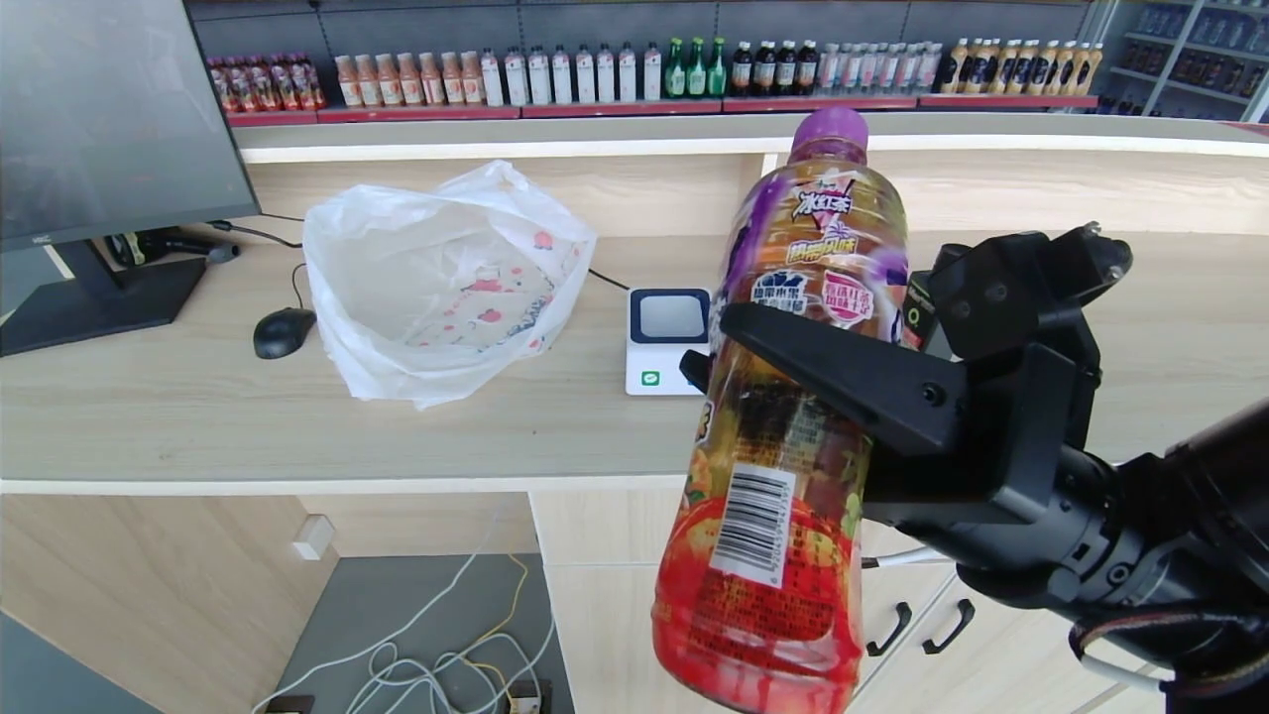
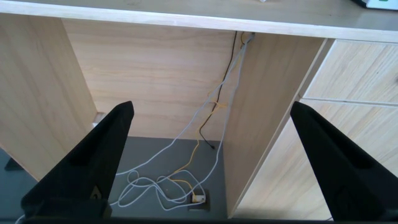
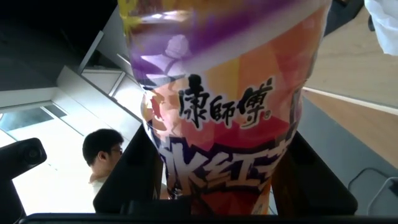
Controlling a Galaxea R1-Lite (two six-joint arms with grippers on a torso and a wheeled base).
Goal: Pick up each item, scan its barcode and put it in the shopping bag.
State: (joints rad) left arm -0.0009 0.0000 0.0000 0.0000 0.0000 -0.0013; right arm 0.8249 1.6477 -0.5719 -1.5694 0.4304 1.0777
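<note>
My right gripper (image 1: 783, 367) is shut on a drink bottle (image 1: 793, 426) with a purple cap and a red, orange and purple label, held up in front of the counter, slightly tilted. Its barcode (image 1: 753, 521) faces me low on the label. The bottle (image 3: 224, 93) also looms close in the right wrist view, between the black fingers (image 3: 134, 180). A white barcode scanner (image 1: 666, 339) sits on the counter behind the bottle. Left of it stands the open white shopping bag (image 1: 441, 283). My left gripper (image 2: 211, 168) hangs open in front of the counter edge, nothing between its fingers.
A monitor (image 1: 109, 129) and a black mouse (image 1: 283, 332) occupy the counter's left end (image 1: 149, 416). Shelves of bottles (image 1: 644, 74) line the back wall. Under the counter lie loose cables (image 2: 174, 180) in an open bay, with drawers (image 1: 917, 625) to the right.
</note>
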